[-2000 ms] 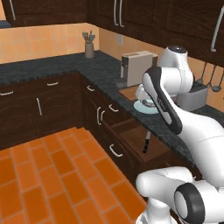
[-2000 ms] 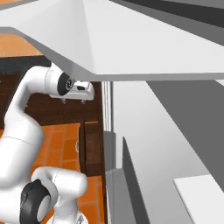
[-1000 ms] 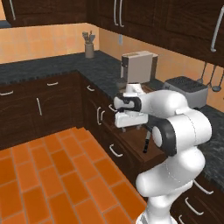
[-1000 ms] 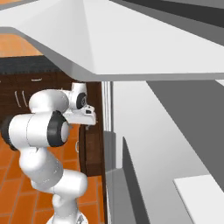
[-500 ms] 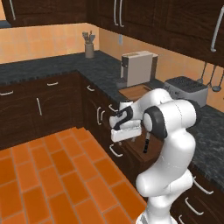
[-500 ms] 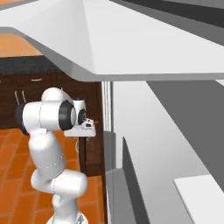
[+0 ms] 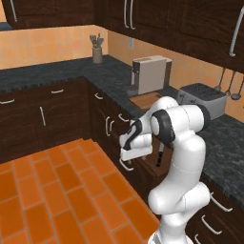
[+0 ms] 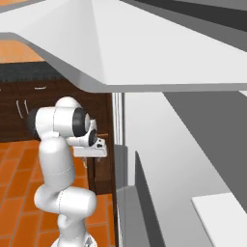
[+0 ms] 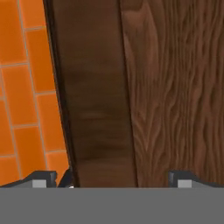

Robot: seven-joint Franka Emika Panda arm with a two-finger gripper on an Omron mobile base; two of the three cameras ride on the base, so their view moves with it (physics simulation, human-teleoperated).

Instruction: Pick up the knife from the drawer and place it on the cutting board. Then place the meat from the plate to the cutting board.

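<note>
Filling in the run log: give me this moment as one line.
phase: reaching for drawer front edge | gripper: open, above drawer front edge, holding nothing | knife: in drawer | cutting board: on counter

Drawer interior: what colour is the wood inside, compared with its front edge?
The drawer inside is lighter, reddish-brown grained wood; its front edge is darker brown. Clearest in the hand view.
</note>
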